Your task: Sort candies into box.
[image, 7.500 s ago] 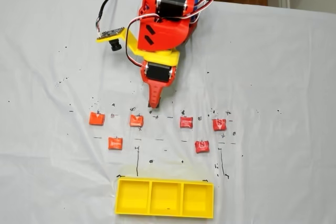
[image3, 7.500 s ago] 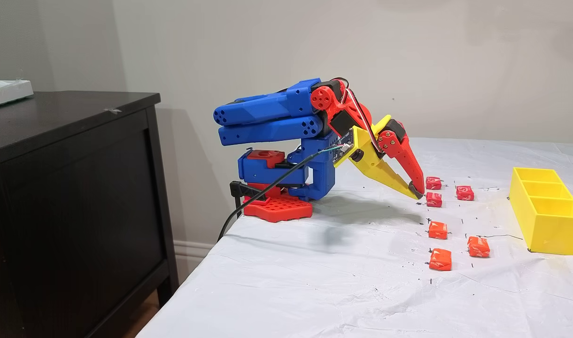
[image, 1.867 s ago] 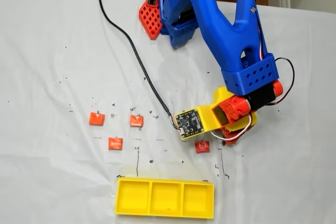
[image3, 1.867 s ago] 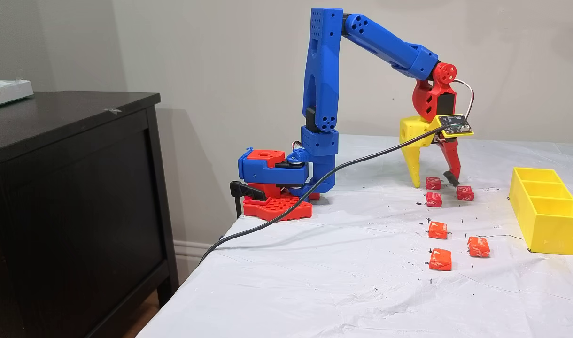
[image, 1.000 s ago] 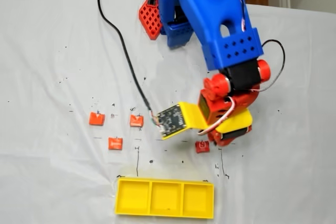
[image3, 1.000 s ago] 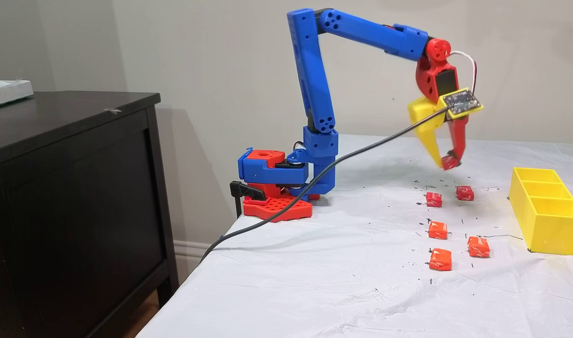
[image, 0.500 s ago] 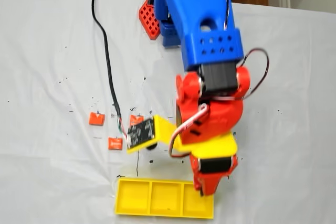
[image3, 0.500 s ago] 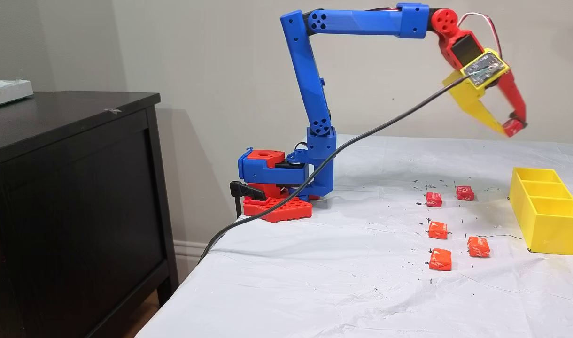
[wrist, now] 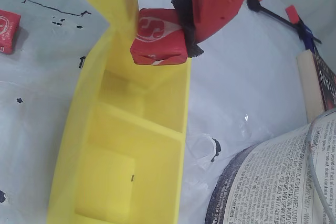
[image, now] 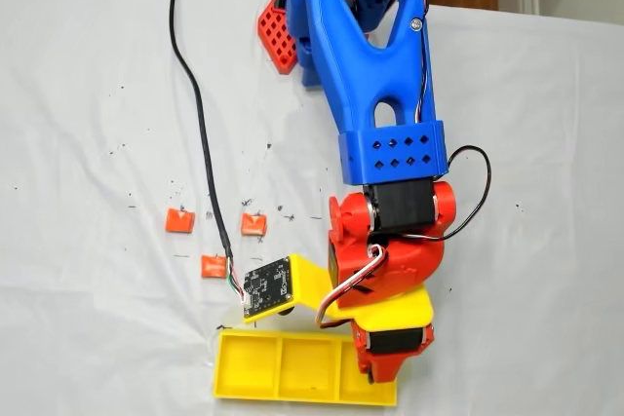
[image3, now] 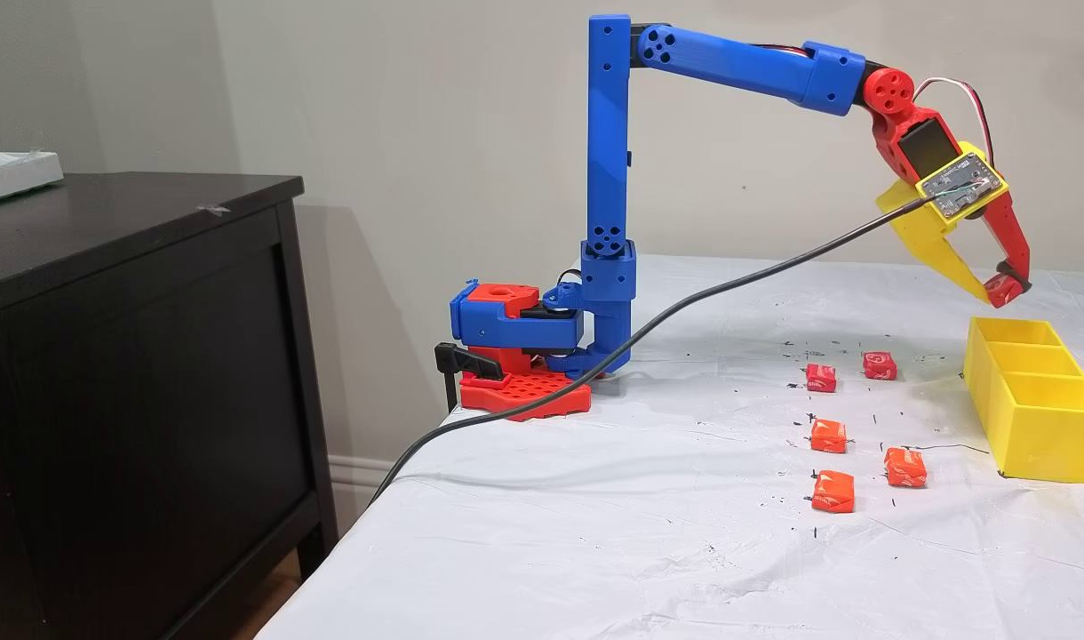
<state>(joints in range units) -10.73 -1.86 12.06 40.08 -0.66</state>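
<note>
— Under the gripper (image3: 1002,290)? Open air above the end compartment of the box (image3: 1040,418), clamped red candy (wrist: 157,43) clear of the rim; all three compartments bare.

— Beside the box? Round labelled can close along one long wall in the wrist view, crowding that side.

— Toward the base? Two red candies (image3: 821,378) and three orange candies (image3: 904,467) scattered on the cloth, gaps between them; black cable (image3: 684,307) slung across the air there.
</note>
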